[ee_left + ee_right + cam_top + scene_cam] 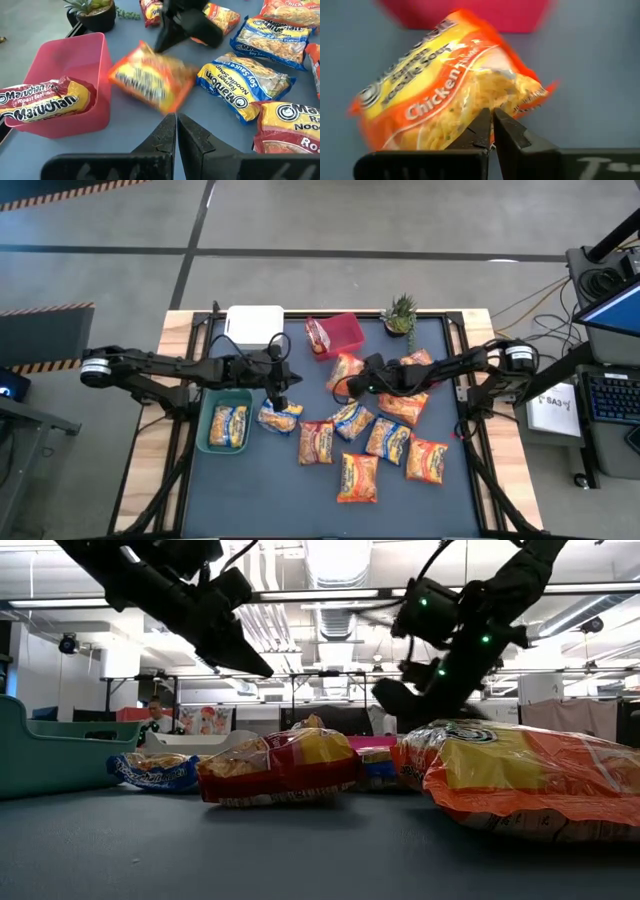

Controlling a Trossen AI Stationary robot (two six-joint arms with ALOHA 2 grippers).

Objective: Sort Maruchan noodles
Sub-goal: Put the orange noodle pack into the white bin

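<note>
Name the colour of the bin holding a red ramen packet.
Pink-red plastic bin; the left wrist view shows it best, red ramen packet inside.

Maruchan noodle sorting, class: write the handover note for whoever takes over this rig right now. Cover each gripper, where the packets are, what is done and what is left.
Left gripper: shut, empty, over the yellow-blue packet beside the green bin.
Right gripper: shut on the orange chicken packet, held above the mat just in front of the red bin.
Done: one red packet in the red bin; one yellow packet in the green bin.
White bin: no packets visible in it.
Left: the held orange packet and the loose packets on the dark mat, about eight, orange, yellow-blue and red.
</note>
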